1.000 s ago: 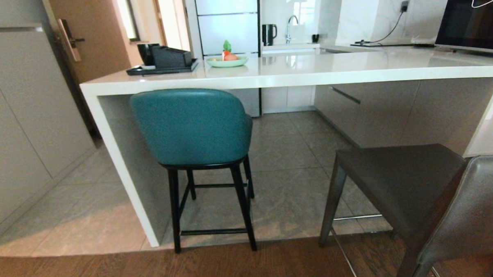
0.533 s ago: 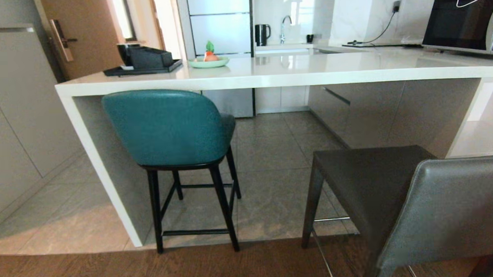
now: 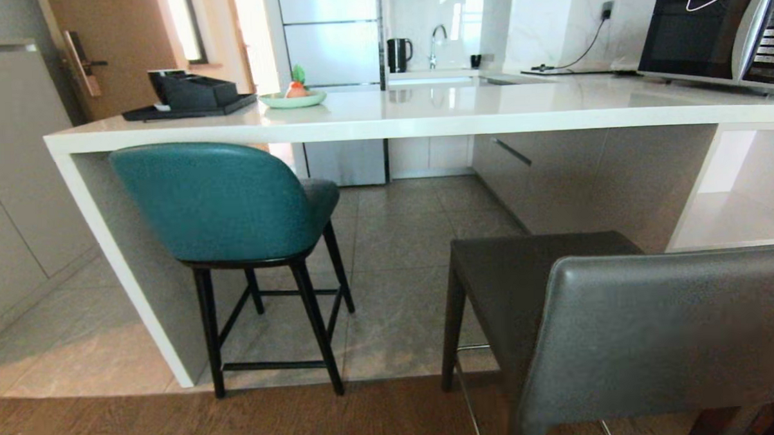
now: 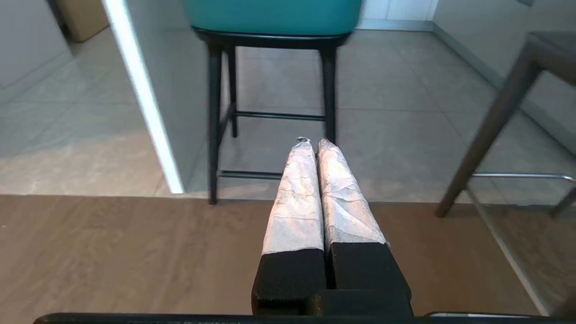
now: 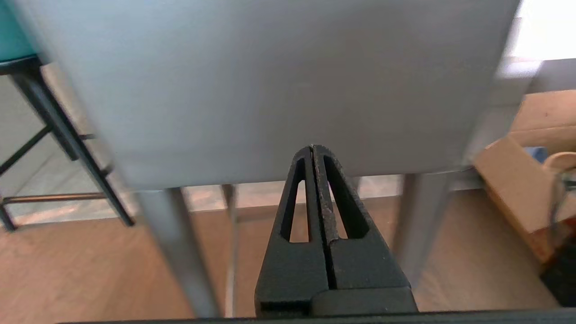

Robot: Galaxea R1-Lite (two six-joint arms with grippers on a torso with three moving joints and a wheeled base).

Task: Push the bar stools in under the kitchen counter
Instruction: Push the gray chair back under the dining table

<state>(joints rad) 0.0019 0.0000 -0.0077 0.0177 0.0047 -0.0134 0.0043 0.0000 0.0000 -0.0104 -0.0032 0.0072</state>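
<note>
Both pincers closed and empty; the stools standing ahead of them.

The rounded teal leather stool with thin black legs (image 3: 222,204) is sitting tucked under the glossy white stone surface (image 3: 383,118), well ahead of the left pincer (image 4: 313,143), which is hovering above the wood floor (image 4: 112,252). The boxy grey leather stool (image 3: 622,325) is standing out from the surface, its back just ahead of the right pincer (image 5: 312,148); contact cannot be told.

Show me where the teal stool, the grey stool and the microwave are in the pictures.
teal stool (image 3: 216,201), head view, on the rounded back.
grey stool (image 3: 661,330), head view, on the back panel.
microwave (image 3: 696,36), head view, on the dark door glass.
</note>
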